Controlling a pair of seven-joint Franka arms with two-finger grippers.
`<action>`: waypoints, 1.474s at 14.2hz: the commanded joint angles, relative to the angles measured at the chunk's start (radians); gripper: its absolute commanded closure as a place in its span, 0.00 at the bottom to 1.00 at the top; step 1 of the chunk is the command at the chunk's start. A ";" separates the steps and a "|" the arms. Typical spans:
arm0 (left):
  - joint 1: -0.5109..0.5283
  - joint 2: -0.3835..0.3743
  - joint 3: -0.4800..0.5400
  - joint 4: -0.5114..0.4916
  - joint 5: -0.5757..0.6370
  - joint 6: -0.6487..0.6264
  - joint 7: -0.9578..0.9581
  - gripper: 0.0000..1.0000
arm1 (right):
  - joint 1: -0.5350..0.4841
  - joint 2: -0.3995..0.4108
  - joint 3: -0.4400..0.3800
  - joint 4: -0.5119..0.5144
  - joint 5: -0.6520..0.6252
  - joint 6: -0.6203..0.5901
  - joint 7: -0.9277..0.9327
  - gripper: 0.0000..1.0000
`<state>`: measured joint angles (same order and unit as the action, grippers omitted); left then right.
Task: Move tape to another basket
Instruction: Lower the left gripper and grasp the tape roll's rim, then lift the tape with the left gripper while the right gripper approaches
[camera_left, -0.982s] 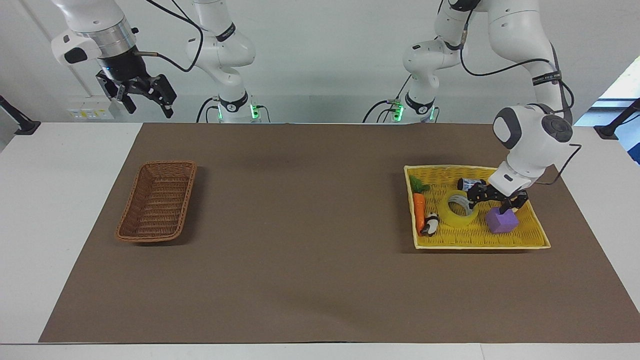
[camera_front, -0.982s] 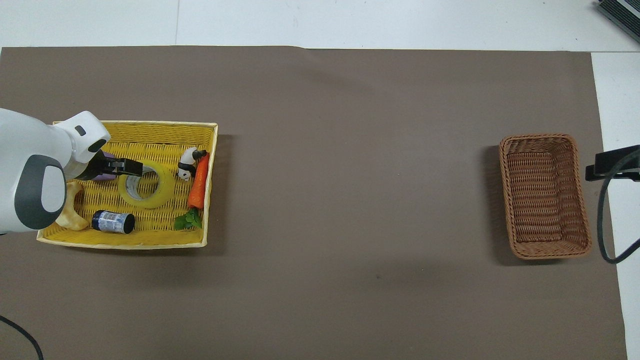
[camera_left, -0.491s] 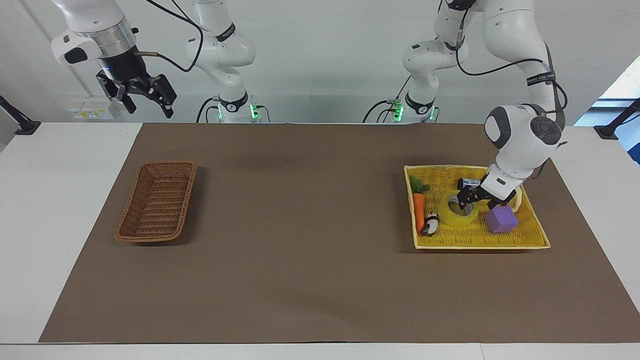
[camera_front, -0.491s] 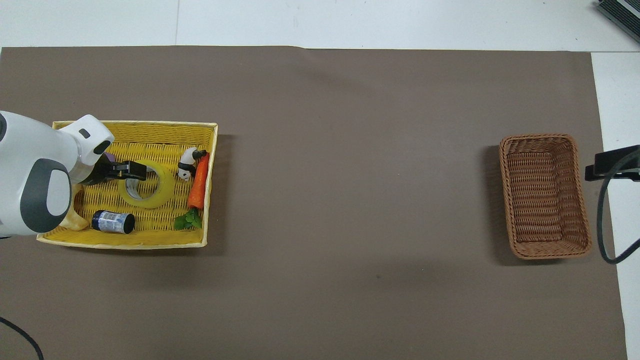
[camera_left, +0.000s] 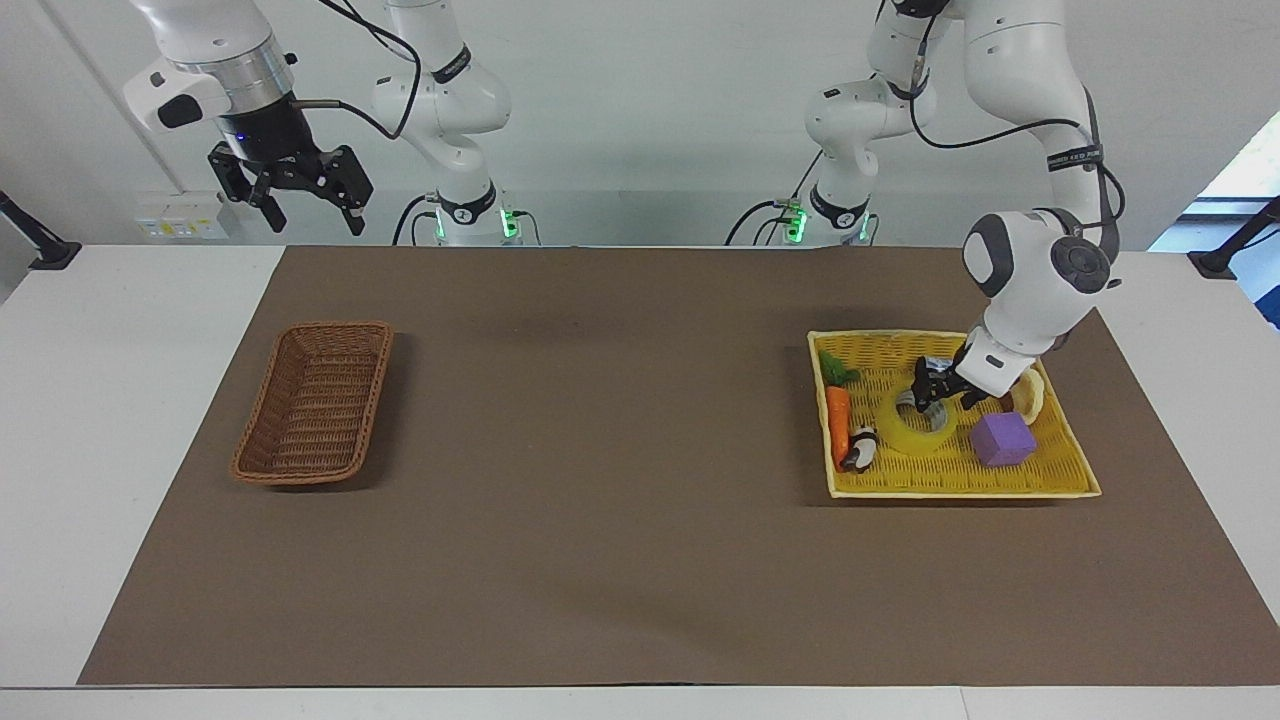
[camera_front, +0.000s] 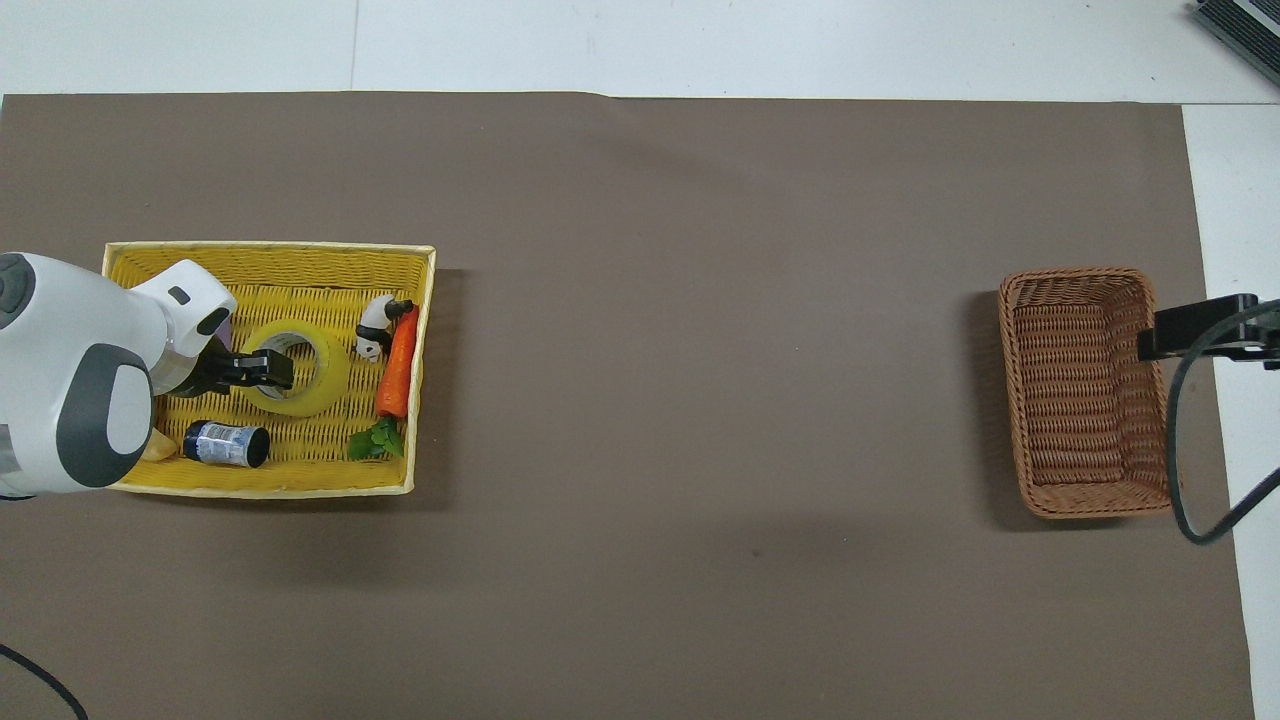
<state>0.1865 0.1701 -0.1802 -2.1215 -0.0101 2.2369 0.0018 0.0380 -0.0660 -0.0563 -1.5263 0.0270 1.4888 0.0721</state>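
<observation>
the wide yellow roll of translucent tape with a pale inner core (camera_left: 921, 421) lies flat in the large flat bright-yellow woven tray basket (camera_left: 960, 483) at the left arm's end of the table, between an orange toy carrot (camera_left: 839, 422) with a small black-and-white panda figure (camera_left: 861, 449) on one side and a purple cube (camera_left: 1002, 439) on the other. a small dark can with a blue label (camera_front: 226, 444) lies in the same tray, nearer to the robots than the tape. the left gripper (camera_left: 940, 388) is low in the tray at the rim of the tape, on the side toward the robots; whether its fingers are released or already clenched on the wall of the roll, i cannot tell. the step in hand seems to be the grasp of the tape, and nothing is lifted yet. the next move, i think, calls for one finger inside the core and one outside, a firm closing, then a straight lift that clears the cube and the can before the long travel. the small narrow dark-brown woven wicker basket (camera_left: 313, 402) stands well apart, at the right arm's end of the table. the right gripper (camera_left: 302, 192) hangs high in the air above the table edge close to that basket, with its fingers spread apart and nothing between them; this arm waits. since the basket is so distant from the left arm, a handover may be needed.
</observation>
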 joint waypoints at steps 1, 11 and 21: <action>0.001 -0.021 0.002 -0.044 0.001 0.042 -0.009 0.69 | 0.006 -0.017 0.000 -0.018 0.034 0.013 -0.018 0.00; 0.001 -0.037 0.004 0.081 0.001 -0.103 -0.005 1.00 | 0.075 -0.005 0.000 -0.025 0.047 0.037 0.043 0.00; -0.010 -0.121 0.004 0.311 -0.002 -0.442 -0.118 1.00 | 0.086 0.003 0.000 -0.054 0.136 0.053 0.049 0.00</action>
<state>0.1886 0.0588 -0.1799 -1.8659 -0.0098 1.8859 -0.0590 0.1260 -0.0562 -0.0575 -1.5428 0.0869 1.5157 0.1056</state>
